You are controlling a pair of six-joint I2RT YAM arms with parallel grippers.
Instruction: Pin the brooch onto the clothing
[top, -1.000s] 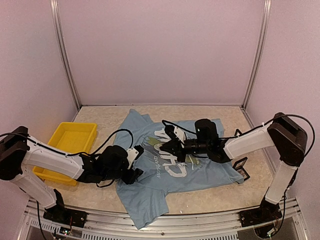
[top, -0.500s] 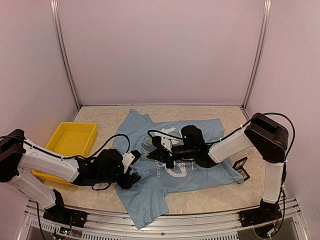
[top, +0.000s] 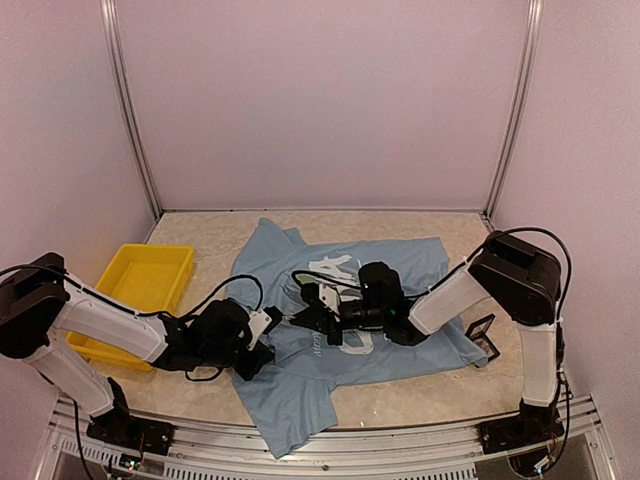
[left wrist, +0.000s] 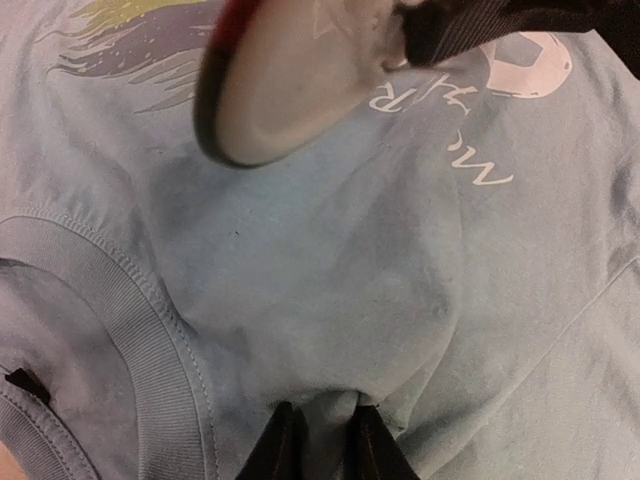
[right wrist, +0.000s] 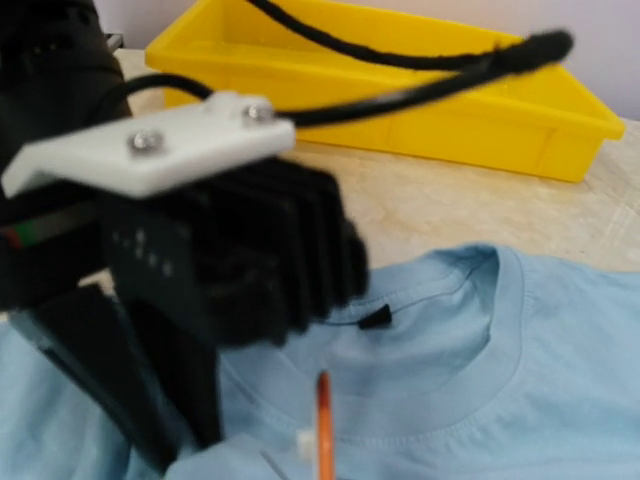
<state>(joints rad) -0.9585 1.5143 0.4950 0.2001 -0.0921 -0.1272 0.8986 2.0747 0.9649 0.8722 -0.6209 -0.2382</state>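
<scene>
The clothing point(top: 410, 262), a light blue T-shirt, lies flat on the table. My left gripper point(left wrist: 325, 415) is shut on a small raised fold of its fabric just below the ribbed collar point(left wrist: 130, 330). The brooch point(left wrist: 290, 80), a round disc with a pale back and a red-black rim, hangs above the chest print in my right gripper point(top: 308, 316), which is shut on it. In the right wrist view the brooch point(right wrist: 323, 430) shows edge-on as a thin orange line, close to the collar point(right wrist: 480, 330) and to the left arm's black wrist point(right wrist: 200, 230).
A yellow tray point(top: 140, 285) stands left of the shirt and fills the back of the right wrist view point(right wrist: 400, 90). Small black frames point(top: 483, 335) lie at the shirt's right edge. Both arms meet over the shirt's neck area.
My right arm has carried the brooch leftwards across the shirt to the collar area. My left gripper has narrowed and pinched up a fold of fabric.
</scene>
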